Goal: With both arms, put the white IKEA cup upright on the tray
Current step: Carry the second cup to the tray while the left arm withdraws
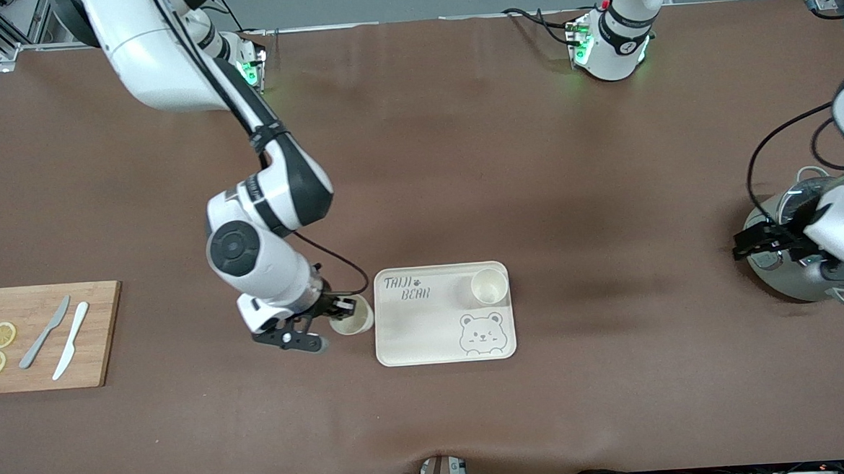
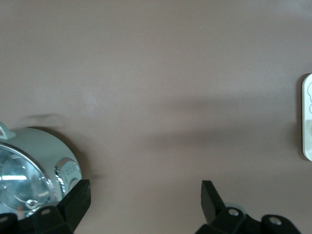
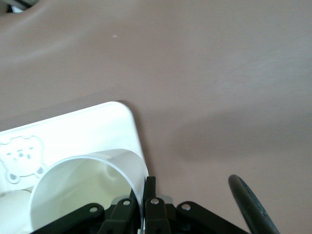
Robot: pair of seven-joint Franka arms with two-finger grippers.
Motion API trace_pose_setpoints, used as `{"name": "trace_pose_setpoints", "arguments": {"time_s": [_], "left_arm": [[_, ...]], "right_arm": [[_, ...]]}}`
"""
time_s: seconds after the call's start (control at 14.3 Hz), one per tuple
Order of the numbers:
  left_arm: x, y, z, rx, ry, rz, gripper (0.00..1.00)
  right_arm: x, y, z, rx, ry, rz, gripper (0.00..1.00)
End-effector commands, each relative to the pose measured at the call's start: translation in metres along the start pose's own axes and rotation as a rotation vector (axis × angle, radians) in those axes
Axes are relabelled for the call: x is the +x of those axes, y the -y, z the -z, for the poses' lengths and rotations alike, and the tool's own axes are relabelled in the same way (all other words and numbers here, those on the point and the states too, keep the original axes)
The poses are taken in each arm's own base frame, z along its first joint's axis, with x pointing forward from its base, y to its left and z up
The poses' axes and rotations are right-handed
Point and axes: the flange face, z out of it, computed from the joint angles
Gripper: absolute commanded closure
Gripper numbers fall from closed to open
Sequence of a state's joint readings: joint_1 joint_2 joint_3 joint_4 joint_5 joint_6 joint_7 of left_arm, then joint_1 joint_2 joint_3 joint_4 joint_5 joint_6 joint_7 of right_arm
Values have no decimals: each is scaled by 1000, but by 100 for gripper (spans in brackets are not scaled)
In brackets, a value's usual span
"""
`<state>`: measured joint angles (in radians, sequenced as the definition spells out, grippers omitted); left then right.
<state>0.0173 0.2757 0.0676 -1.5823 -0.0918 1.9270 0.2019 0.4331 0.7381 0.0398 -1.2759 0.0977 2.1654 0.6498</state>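
Right gripper (image 1: 339, 308) pinches a white cup (image 1: 352, 317) by its rim beside the cream tray (image 1: 427, 338), on which a second cup (image 1: 489, 286) already stands upright.

The right wrist view shows what the front view cannot: the fingers (image 3: 149, 195) pressed together on the cup wall (image 3: 122, 168), one inside and one outside, with the tray corner and its bear drawing (image 3: 19, 156) under the cup. The front view places the held cup just off the tray edge at the right arm's end, its mouth facing up. The left gripper (image 1: 762, 242) hangs spread wide and empty over a glass-lidded pale green pot (image 1: 792, 275) at the left arm's end of the brown surface (image 1: 533, 152); its wrist view shows the parted fingers (image 2: 78, 200), the pot lid (image 2: 24, 170) and a sliver of tray (image 2: 307, 117).
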Motion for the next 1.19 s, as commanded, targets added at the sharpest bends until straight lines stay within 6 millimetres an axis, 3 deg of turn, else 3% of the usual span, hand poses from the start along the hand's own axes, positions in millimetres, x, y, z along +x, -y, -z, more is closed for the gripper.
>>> {"name": "trace_pose_setpoints", "arguments": {"time_s": [0.0, 0.21, 0.49, 0.91, 1.12], "left_arm": [[-11, 17, 22, -23, -21, -41, 0], [-21, -4, 50, -38, -11, -32, 0], [-40, -67, 83, -47, 45, 16, 0], [-72, -121, 132, -37, 53, -45, 0], [-73, -136, 133, -39, 52, -74, 0]], "right_arm": [[6, 14, -27, 24, -45, -24, 100], [-1, 22, -57, 42, -67, -11, 100], [-15, 32, -92, 54, -80, 9, 100], [-36, 47, -111, 46, -72, 14, 100], [-38, 48, -112, 49, -74, 16, 100]]}}
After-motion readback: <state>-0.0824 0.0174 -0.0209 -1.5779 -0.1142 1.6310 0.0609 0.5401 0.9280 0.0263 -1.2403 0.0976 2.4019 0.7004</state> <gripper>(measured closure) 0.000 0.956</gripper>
